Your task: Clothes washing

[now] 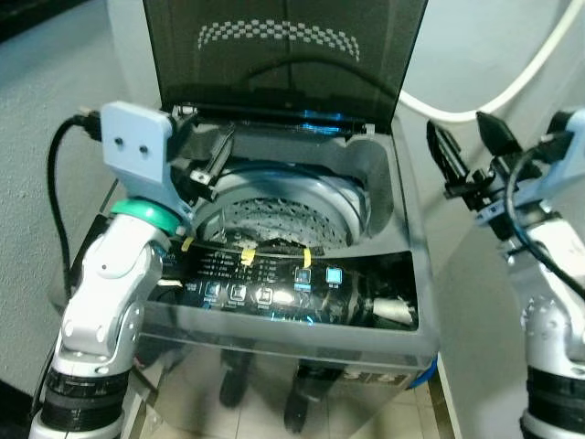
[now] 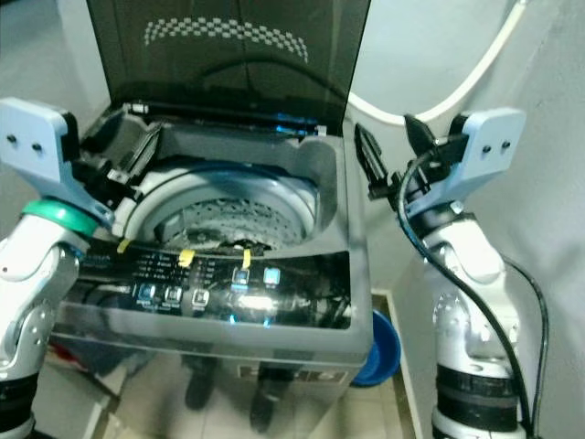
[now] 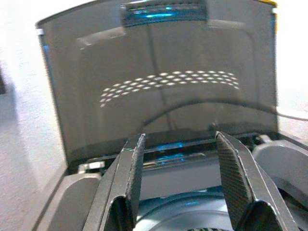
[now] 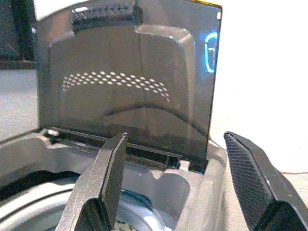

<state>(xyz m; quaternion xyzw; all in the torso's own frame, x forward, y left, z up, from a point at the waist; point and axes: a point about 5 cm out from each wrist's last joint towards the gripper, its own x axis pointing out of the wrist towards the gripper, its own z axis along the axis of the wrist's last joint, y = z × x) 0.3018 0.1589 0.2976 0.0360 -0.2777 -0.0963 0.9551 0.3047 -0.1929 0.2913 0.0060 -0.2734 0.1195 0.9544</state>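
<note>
Currently washing machine (image 1: pixel 384 302) lid (image 1: pixel 283 55) up, drum (image 1: pixel 283 219) looks empty. Left end effector (image 1: pixel 206 160) over drum's left rim, right end effector (image 1: pixel 466 146) beside right edge, both spread, empty-handed. You keep fingers clear of lid hinge.

Pale walls (image 1: pixel 55 229), tiled floor (image 1: pixel 265 422)

The washing machine (image 1: pixel 393 229) is grey, and its raised lid (image 1: pixel 283 55) is dark smoky with a band of small white dots. The control panel (image 1: pixel 292 283) is glossy black with light blue buttons and yellow stickers. A blue basin (image 2: pixel 384 352) lies on the pale tiled floor (image 1: pixel 238 421).
</note>
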